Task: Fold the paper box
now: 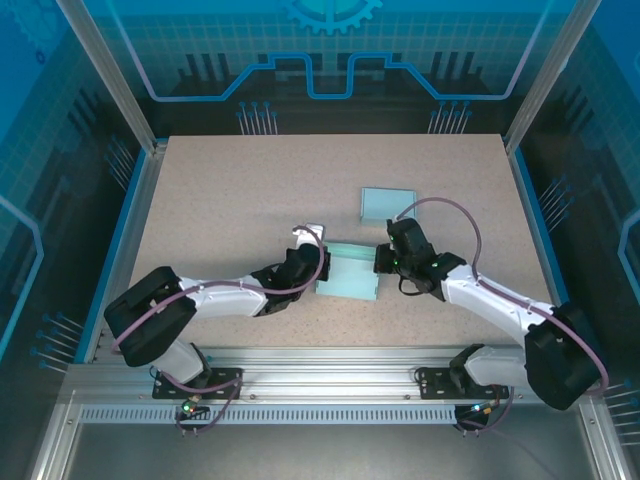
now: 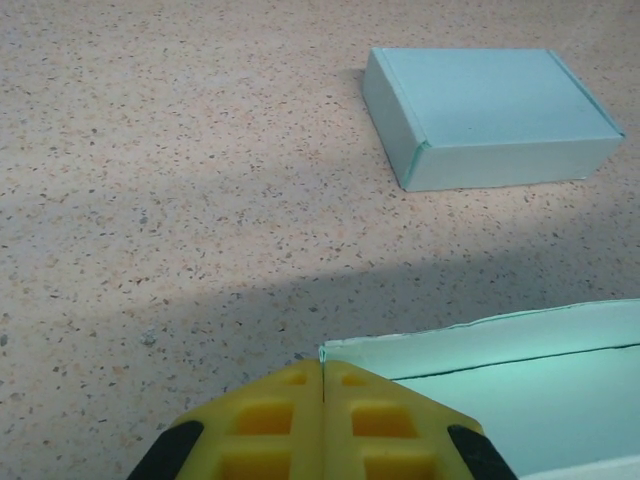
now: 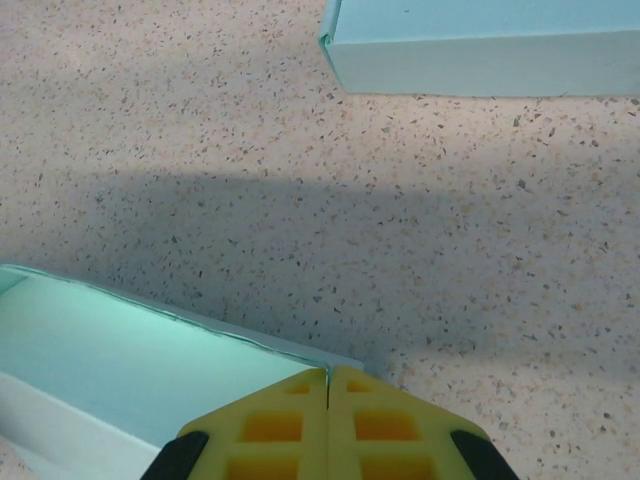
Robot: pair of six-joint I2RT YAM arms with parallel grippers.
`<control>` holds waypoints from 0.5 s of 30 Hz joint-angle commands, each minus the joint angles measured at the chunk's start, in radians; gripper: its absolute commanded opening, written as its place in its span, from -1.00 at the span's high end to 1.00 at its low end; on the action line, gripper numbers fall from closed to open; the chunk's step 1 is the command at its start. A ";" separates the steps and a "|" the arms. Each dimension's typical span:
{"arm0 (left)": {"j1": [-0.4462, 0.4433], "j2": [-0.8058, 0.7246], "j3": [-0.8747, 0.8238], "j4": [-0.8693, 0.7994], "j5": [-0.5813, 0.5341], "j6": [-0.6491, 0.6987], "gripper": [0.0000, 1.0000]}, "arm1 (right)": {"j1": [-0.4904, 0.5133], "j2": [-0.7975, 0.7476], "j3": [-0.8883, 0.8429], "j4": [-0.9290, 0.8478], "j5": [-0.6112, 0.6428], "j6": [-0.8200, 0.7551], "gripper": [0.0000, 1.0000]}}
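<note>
The open paper box [image 1: 348, 278] is lying toward the middle of the table's [image 1: 200, 200] near edge. The left gripper [image 2: 322, 378] and right gripper [image 3: 328, 380], fingers pressed together, are bearing on its opposite end corners, probably steadying the walls for folding. A finished box [image 1: 388, 203] is sitting just beyond.

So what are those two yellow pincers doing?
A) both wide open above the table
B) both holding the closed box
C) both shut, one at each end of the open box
C: the left pincer and right pincer are each closed tight at an edge of the open paper box; the closed box lies apart.
</note>
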 commanded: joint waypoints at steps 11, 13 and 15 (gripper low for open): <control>-0.032 0.004 -0.111 0.313 0.161 0.105 1.00 | 0.079 -0.098 -0.045 0.164 0.030 -0.057 1.00; -0.032 0.020 -0.121 0.397 0.164 0.143 1.00 | 0.083 -0.106 -0.061 0.199 0.047 -0.069 1.00; -0.032 0.051 -0.125 0.471 0.164 0.182 1.00 | 0.085 -0.113 -0.075 0.236 0.065 -0.083 1.00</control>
